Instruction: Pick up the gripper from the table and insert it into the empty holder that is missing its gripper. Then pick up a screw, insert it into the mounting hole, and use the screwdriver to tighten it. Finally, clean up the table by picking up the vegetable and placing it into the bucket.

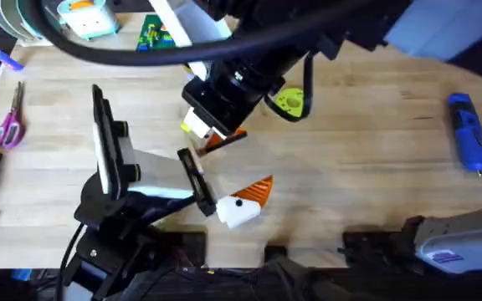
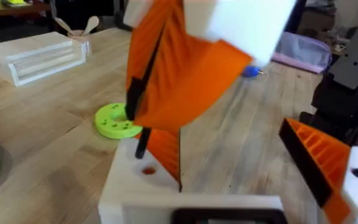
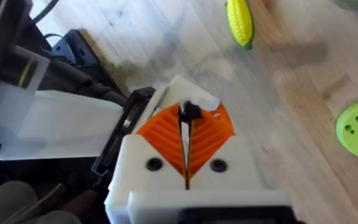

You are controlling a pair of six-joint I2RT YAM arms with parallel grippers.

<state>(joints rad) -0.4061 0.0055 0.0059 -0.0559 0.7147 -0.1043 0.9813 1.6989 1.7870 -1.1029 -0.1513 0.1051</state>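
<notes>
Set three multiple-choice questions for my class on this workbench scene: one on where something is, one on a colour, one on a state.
1. Where is the screwdriver?
A. On the right side of the table, held by nothing
B. At the table's left edge
C. Between the right gripper's fingers

2. What is the main colour of the vegetable?
A. Red
B. Yellow
C. Purple

3. How does the right gripper stand?
A. Wide open
B. Shut on a small dark piece
C. Shut on the screwdriver

Answers:
1 A: in the overhead view its blue body lies flat on the wood at the far right.
2 B: the right wrist view shows a yellow body with a green end.
3 B: the right wrist view shows the orange pads pressed together with the dark piece pinched at their tips.
</notes>
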